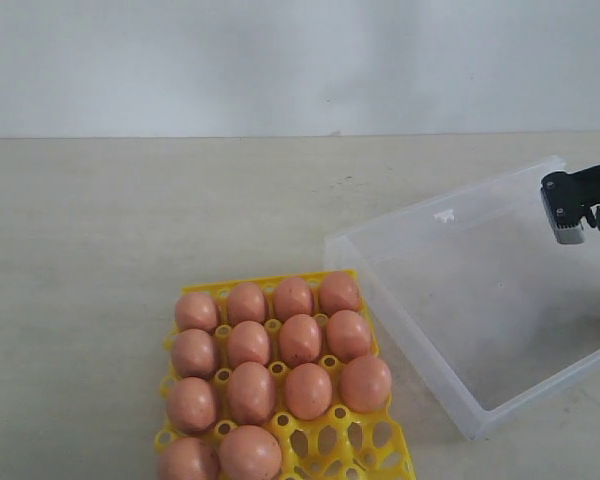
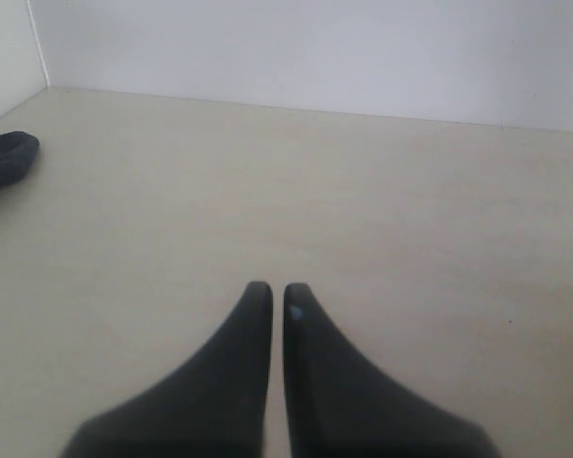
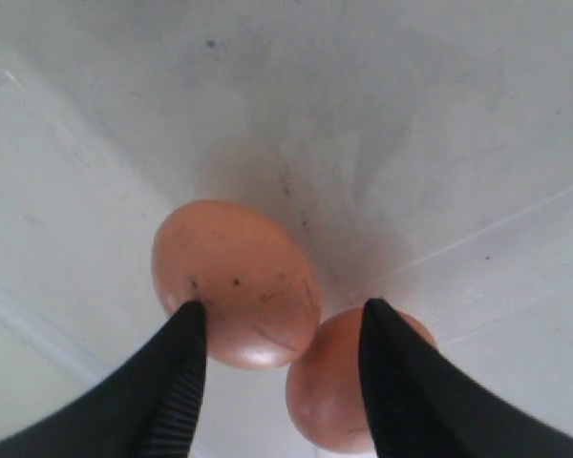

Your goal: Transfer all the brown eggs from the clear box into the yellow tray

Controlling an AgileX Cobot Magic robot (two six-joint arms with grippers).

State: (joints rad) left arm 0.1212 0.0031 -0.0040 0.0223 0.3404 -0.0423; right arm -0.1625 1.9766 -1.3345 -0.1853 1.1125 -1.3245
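Right claw (image 3: 282,307) hangs open astride a brown egg (image 3: 234,277) in the clear box (image 1: 480,300), right of frame, second egg (image 3: 327,401) just beside it; a centred, gentle squeeze should spare the neighbour. Left claw (image 2: 278,291) sits shut over the worktop (image 2: 382,191)

Lighting soft, even, diffuse. Faint grey shadow beyond the right gripper (image 3: 284,310), behind the brown eggs (image 3: 234,281). Small highlight on one shell. Near foreground blurred, both wrist views.
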